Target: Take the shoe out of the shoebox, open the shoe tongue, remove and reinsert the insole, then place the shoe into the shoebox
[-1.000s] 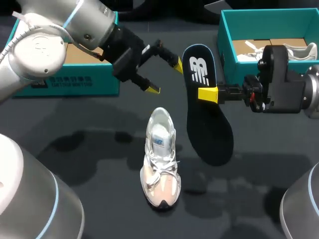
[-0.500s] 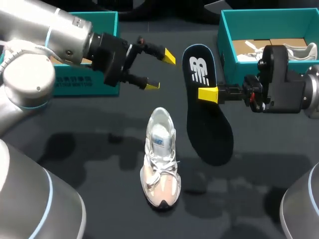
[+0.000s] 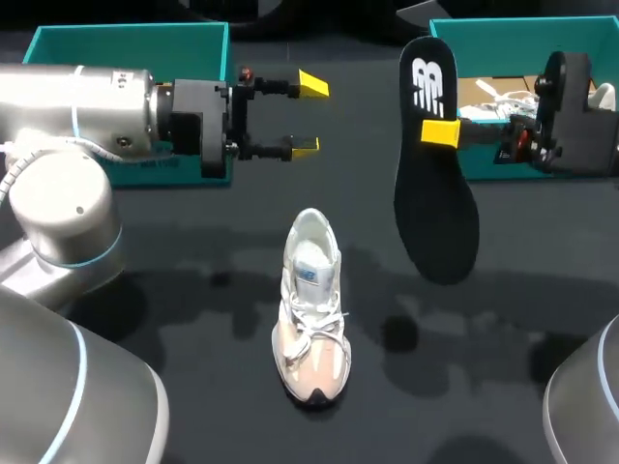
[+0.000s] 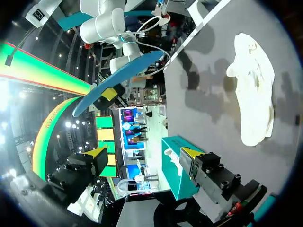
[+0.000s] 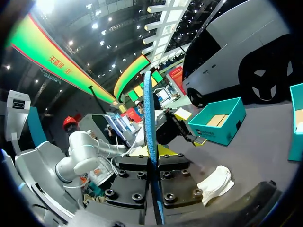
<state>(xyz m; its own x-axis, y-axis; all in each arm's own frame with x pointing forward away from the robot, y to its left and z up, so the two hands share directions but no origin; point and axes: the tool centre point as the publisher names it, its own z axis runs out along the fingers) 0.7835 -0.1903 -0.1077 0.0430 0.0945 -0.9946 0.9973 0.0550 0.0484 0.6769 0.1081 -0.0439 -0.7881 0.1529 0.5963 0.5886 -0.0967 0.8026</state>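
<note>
One insole (image 3: 437,208) hangs clamped in the right gripper (image 3: 437,132), seemingly toward its heel.

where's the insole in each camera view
Head view: the insole hangs clamped in the right gripper, in front of the right-hand shoebox.
Left wrist view: an edge-on blue strip ahead of the left gripper, beyond the shoe.
Right wrist view: edge-on in the right gripper.
Shared landmark: the white shoe.
</note>
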